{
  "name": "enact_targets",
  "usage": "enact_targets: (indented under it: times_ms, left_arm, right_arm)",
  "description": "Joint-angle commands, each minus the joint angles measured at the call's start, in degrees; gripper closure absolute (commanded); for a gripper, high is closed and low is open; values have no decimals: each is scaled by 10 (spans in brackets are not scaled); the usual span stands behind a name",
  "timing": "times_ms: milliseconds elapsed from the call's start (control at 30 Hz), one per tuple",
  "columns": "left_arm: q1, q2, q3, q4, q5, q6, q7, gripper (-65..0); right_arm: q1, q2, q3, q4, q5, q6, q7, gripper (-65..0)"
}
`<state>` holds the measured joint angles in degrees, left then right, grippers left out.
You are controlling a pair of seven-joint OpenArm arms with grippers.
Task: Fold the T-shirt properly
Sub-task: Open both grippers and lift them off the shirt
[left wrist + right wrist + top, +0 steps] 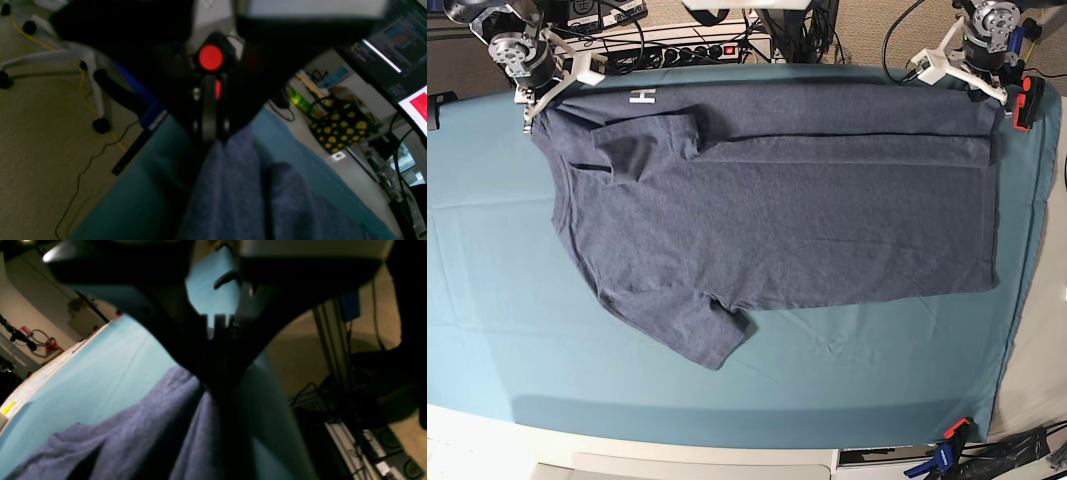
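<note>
Along the far edge of the table (487,330), the T-shirt (807,220) lies spread flat on the teal cloth (727,385), back side up, its far strip already turned over so a little white lettering (642,96) peeks out at the far left. The right gripper (530,112) is at the far-left corner by the shoulder, and the wrist view there shows its jaws together with blue-grey fabric running up between them, so it reads as clamped on the shirt. The left gripper (993,92) sits at the far-right corner over the hem; its wrist view likewise shows dark jaws closed with the cloth of the garment rising into them. The far sleeve (642,140) is folded inward, while the near sleeve (697,335) still sticks out toward the near left. My judgement is that the main risk is uneven pulling: if one arm travels faster, or lifts higher, the folded edge will skew and wrinkle. A thin pinch could also slip, dropping one corner, and dragging low might snag and bunch the teal cloth beneath.
</note>
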<state>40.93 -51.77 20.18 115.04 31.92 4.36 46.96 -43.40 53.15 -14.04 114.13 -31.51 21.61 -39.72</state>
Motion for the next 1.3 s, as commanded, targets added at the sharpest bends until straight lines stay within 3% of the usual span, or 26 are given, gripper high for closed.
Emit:
enact_targets:
  times_ms: [0, 567, 667, 700, 800, 1267]
  left_arm:
    - [3, -9, -5, 7, 9, 10, 11, 0]
    - [0, -9, -6, 7, 8, 10, 13, -16]
    - [0, -9, -6, 7, 9, 10, 15, -180]
    - [0, -9, -6, 7, 9, 10, 16, -224]
    - [0, -9, -6, 7, 9, 10, 22, -297]
    - [17, -8, -6, 46, 39, 10, 88, -301]
  right_arm:
    - [-2, 11, 7, 6, -9, -3, -12, 0]
    - [-7, 10, 7, 6, 14, -4, -22, 0]
    - [-7, 10, 7, 6, 29, -4, -23, -255]
    - [-7, 10, 7, 6, 33, -4, -23, -298]
    - [-7, 10, 7, 6, 32, -4, -25, -306]
    - [-24, 10, 7, 57, 14, -4, -74, -305]
